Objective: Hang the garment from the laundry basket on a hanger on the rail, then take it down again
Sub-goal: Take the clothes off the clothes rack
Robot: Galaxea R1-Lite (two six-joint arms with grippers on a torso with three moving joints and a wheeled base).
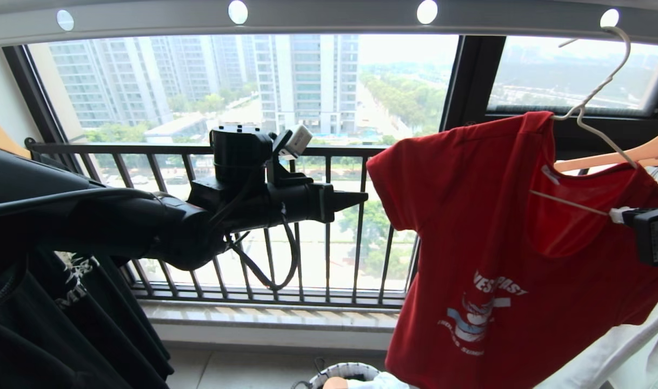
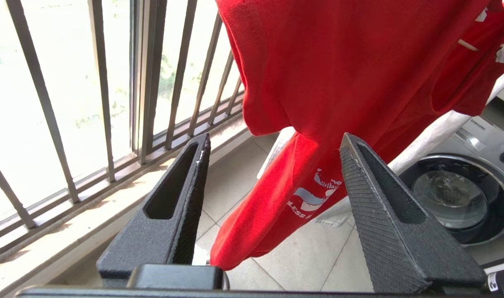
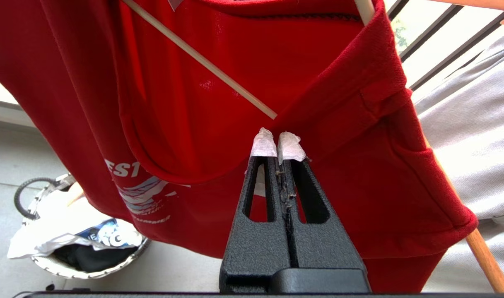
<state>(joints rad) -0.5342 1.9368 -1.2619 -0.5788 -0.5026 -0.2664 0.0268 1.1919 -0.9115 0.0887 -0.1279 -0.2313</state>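
Leftmost, a black T-shirt with a pale print (image 1: 64, 302) hangs at the edge of the head view, and the robot's left arm reaches across it toward the bright red short-sleeved T-shirt with white and light-blue print (image 1: 502, 259). The left gripper (image 2: 272, 153) points at that red T-shirt's near sleeve with its fingers spread and empty; the sleeve hem hangs just beyond the tips, not between them. Behind the arm runs the black barred window railing (image 1: 329, 216). Low in the head view, below the red T-shirt's hem, sits the small round laundry basket with a white rim edged in dark trim (image 1: 345, 373).

Overhead, the long grey rail pierced by round holes (image 1: 329, 16) carries the thin off-white wire hanger (image 1: 599, 89), whose hook sits in a hole near the rail's right end. The red T-shirt is draped on this hanger, its collar sagging open. To the right of the shirt, the right gripper (image 3: 278, 142) has its padded fingers pressed together, pinching the hanger's end and the red cloth over it.

The hanging looks nearly settled. To finish well, the right gripper should probably keep the hanger steady while the left gripper smooths the near shoulder, without tugging the hook loose.
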